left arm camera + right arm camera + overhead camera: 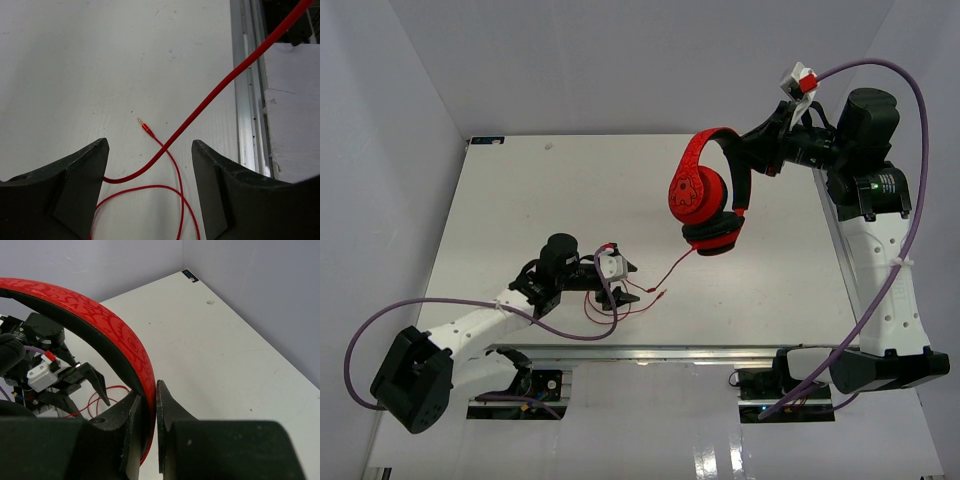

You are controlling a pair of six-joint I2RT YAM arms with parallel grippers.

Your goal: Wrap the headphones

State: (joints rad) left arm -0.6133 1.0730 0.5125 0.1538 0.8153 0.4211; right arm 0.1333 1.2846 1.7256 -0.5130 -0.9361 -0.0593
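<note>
The left gripper (150,145) hangs low over the white table (520,200) with its black fingers spread wide. The thin red audio cable (215,92) slants between them toward the inner face of one finger, and its loose loops and gold-tipped plug (142,123) lie on the table just ahead of the tips. To the right, the right gripper (148,390) pinches the patterned band of the red over-ear headphones with black ear pads (705,195) tightly between its two fingers, holding them up off the table.

The red over-ear headphones (705,192) with black pads hang above the white table (520,200), headband clamped in the right gripper (747,160). Their thin red cable (672,270) trails down to loops at the spread-fingered left gripper (632,282).
</note>
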